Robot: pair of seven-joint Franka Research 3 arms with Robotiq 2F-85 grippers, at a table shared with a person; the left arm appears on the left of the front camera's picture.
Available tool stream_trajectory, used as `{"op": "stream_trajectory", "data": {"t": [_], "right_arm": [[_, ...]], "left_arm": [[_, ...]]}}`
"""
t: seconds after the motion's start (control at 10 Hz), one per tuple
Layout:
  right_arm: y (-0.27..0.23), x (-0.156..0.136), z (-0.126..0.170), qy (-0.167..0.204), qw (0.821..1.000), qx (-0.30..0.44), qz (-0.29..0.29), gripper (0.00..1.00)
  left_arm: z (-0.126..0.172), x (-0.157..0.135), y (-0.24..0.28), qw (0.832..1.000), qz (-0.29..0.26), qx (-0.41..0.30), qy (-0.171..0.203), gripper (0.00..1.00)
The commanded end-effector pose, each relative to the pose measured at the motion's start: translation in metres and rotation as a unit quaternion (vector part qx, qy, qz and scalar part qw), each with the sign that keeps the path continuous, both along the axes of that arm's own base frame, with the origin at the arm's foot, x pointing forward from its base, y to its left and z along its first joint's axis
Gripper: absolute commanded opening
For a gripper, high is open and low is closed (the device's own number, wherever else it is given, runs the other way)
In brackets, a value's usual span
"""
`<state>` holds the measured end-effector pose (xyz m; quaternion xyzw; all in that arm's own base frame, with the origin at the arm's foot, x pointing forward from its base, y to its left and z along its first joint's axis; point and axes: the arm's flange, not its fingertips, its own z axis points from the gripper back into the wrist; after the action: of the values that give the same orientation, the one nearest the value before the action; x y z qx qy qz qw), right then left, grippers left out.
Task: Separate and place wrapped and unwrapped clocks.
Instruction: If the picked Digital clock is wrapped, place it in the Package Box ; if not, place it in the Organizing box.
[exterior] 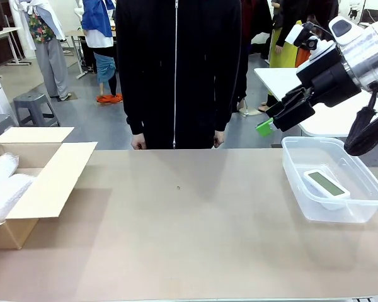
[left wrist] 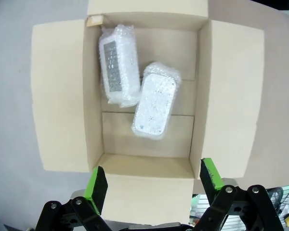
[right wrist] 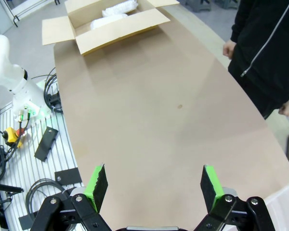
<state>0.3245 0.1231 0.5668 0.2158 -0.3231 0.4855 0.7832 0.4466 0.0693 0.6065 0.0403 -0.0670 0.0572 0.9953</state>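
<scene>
Clock [exterior: 326, 184] below right end effector [exterior: 272, 119]

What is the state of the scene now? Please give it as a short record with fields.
cardboard box: open cardboard box at the table's left end, flaps spread
wrapped clocks: two wrapped clocks lying inside the box, touching each other
plastic tub: clear plastic tub at the table's right end
unwrapped clock: unwrapped clock inside the tub, screen up
left gripper: left gripper open, holding nothing, above the box
right gripper: right gripper open, holding nothing, raised above the tub's far left corner
person: person standing at the far side, hands at the table edge
</scene>
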Motion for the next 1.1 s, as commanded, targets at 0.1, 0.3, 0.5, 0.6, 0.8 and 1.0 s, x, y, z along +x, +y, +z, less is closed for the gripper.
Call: {"op": "stream_trajectory", "data": {"t": [0.1,0.3,0.5,0.6,0.8,1.0], "right_arm": [[0.0,0.001,-0.001,0.002,1.0,0.008,0.004,1.0],[0.0,0.001,-0.001,0.002,1.0,0.008,0.004,1.0],[0.0,0.001,-0.001,0.002,1.0,0.008,0.004,1.0],[0.0,0.001,-0.001,0.002,1.0,0.008,0.004,1.0],[0.0,0.001,-0.001,0.002,1.0,0.008,0.004,1.0],[0.0,0.001,-0.001,0.002,1.0,0.008,0.004,1.0]], "left_arm": [[0.026,-0.011,-0.012,0.999,-0.047,-0.005,-0.016,1.0],[0.027,-0.01,-0.018,0.999,-0.045,-0.006,-0.028,1.0],[0.03,-0.012,-0.019,0.999,-0.037,0.006,-0.023,1.0],[0.03,-0.012,-0.019,0.999,-0.037,0.006,-0.023,1.0],[0.03,-0.012,-0.019,0.999,-0.037,0.006,-0.023,1.0],[0.03,-0.012,-0.019,0.999,-0.037,0.006,-0.023,1.0]]}}
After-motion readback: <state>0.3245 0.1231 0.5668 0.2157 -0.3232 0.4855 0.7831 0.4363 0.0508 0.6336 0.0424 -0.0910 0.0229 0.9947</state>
